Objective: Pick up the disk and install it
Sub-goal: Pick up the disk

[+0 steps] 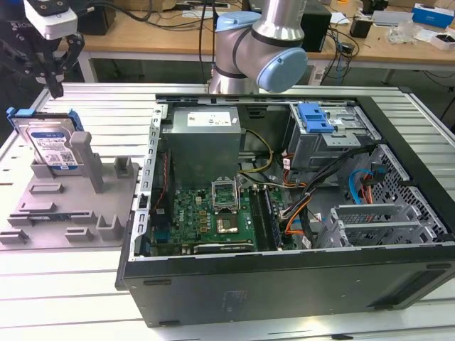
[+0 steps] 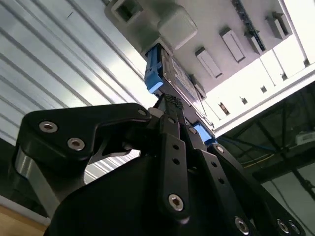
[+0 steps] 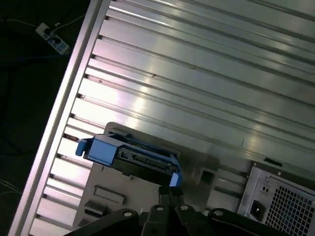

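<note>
The disk point(image 1: 53, 145), a silver hard drive in a blue caddy, stands on edge in a grey plastic fixture point(image 1: 78, 206). The fixture sits just beside the open computer case point(image 1: 284, 284), at the exterior view's left of it. The pincer point(image 1: 55, 89) hangs above the disk's upper edge, apart from it, on that same side of the case, with its black fingers drawn together and holding nothing. Both wrist views look past the fingertips point(image 2: 170, 101) point(image 3: 170, 191) to the blue caddy point(image 2: 155, 73) point(image 3: 135, 157). Inside the case, a blue latch point(image 1: 316, 117) tops the silver drive cage. A ribbed aluminium desk point(image 1: 71, 284) carries everything.
</note>
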{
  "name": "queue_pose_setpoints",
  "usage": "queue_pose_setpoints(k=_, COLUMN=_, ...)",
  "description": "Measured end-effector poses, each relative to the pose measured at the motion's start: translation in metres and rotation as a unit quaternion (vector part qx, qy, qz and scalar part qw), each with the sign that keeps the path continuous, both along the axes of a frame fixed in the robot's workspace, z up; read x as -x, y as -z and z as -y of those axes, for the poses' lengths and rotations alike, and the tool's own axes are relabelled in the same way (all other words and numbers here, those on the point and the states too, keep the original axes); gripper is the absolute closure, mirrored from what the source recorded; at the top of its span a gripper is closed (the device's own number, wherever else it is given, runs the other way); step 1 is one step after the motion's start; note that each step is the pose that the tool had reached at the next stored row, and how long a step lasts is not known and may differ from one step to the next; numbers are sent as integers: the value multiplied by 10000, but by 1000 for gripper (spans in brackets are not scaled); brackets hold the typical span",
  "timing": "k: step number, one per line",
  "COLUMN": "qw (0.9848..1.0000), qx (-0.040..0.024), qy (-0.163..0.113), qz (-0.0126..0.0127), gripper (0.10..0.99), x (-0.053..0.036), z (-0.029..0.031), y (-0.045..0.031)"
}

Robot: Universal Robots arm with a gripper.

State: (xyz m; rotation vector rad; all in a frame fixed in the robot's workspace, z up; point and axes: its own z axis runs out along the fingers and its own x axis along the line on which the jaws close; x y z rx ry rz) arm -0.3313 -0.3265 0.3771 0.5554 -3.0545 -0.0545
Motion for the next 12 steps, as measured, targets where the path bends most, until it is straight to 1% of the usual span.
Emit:
queue_pose_setpoints(k=2, qw=9998, qx=0, qy=-218, qz=0, gripper=980, x=0, z=0, y=2)
queue_pose_setpoints(k=3, qw=9993, qx=0, qy=-379, qz=0, gripper=980, x=0, z=0, y=3)
queue_pose_setpoints(k=5, qw=9978, qx=0, qy=-658, qz=0, gripper=980, x=0, z=0, y=6)
queue_pose_setpoints(k=6, qw=9971, qx=0, qy=-757, qz=0, gripper=980, x=0, z=0, y=6)
queue_pose_setpoints(k=7, qw=9959, qx=0, qy=-906, qz=0, gripper=980, x=0, z=0, y=7)
queue_pose_setpoints(k=9, qw=9921, qx=0, qy=-1253, qz=0, gripper=980, x=0, z=0, y=8)
queue_pose_setpoints(k=10, qw=9900, qx=0, qy=-1412, qz=0, gripper=980, x=0, z=0, y=9)
queue_pose_setpoints(k=11, qw=9873, qx=0, qy=-1590, qz=0, gripper=980, x=0, z=0, y=10)
queue_pose_setpoints(k=12, qw=9843, qx=0, qy=-1767, qz=0, gripper=980, x=0, z=0, y=11)
